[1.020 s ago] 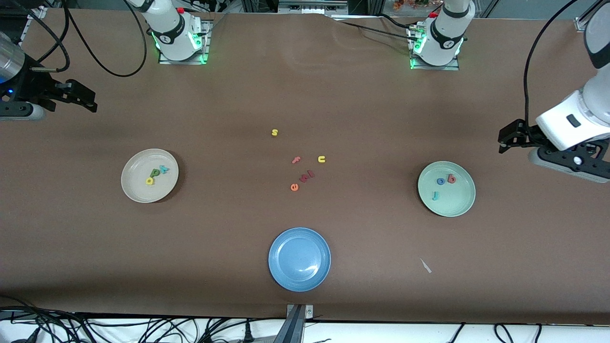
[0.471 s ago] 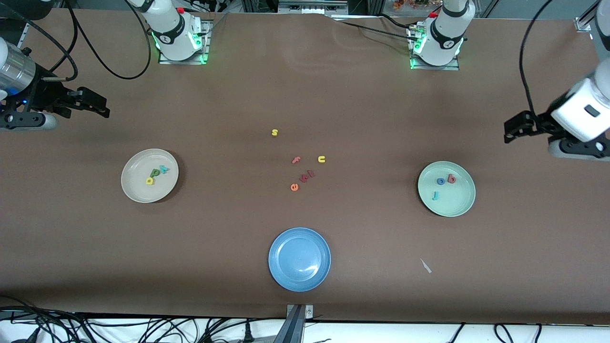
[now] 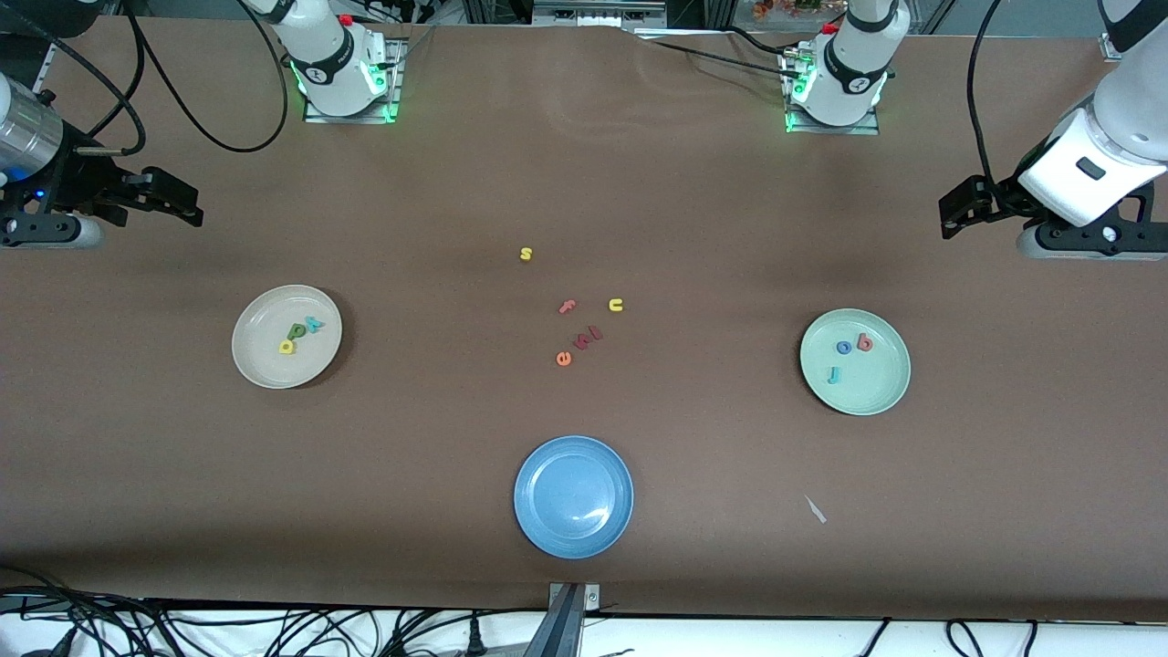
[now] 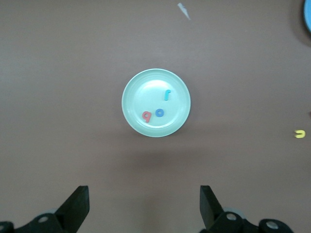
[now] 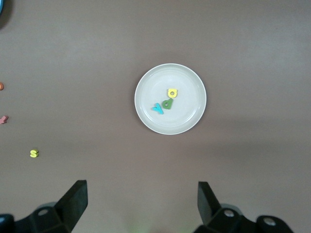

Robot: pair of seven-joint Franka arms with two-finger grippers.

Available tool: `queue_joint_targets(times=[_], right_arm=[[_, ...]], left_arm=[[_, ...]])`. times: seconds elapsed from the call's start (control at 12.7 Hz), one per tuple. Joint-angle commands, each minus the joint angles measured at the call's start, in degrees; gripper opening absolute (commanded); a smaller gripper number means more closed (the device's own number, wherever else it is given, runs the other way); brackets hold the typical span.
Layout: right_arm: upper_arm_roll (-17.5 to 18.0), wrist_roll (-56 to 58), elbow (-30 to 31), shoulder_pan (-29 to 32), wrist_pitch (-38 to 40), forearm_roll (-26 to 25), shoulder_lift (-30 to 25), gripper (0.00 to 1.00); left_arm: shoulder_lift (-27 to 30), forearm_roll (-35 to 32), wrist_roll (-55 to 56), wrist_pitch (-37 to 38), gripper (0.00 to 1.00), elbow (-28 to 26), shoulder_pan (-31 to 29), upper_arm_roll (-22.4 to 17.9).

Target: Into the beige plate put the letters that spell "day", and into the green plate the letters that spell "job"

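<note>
This is a robotics lab. Two white arm bases (image 3: pixel 342 68) with green status lights are bolted on metal mounts to a long tabletop (image 3: pixel 584 182) covered in plain brown sheeting, set up as a test bench. Black cables (image 3: pixel 210 119) loop across the tabletop beside the right end effector (image 3: pixel 169 196), and a tangle of wires (image 3: pixel 228 630) lies along the floor edge under the camera mount.

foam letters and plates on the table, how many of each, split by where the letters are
letters in the beige plate: 3
letters in the green plate: 3
letters loose on the table: 6, though the dark red pair is hard to separate
plates, counting the blue plate: 3
total: 12 letters and 3 plates, 15 things
</note>
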State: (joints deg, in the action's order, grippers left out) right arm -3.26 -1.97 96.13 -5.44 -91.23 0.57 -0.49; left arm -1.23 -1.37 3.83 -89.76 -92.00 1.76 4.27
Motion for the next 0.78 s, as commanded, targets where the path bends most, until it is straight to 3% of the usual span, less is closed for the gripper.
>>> queue_joint_targets(times=[0.0,0.71], right_arm=[[-0.43,-0.58,-1.38,-0.45,0.71,-0.92,0.49,1.0],[-0.43,-0.58,-1.38,-0.45,0.97,-0.92,0.49,1.0]], left_arm=[[0.35,3.47,-4.08,-0.68,1.0,-0.64,-1.14,-0.58],[0.26,-1.86,-3.83,-0.68,1.0,-0.37,-0.45,0.13]])
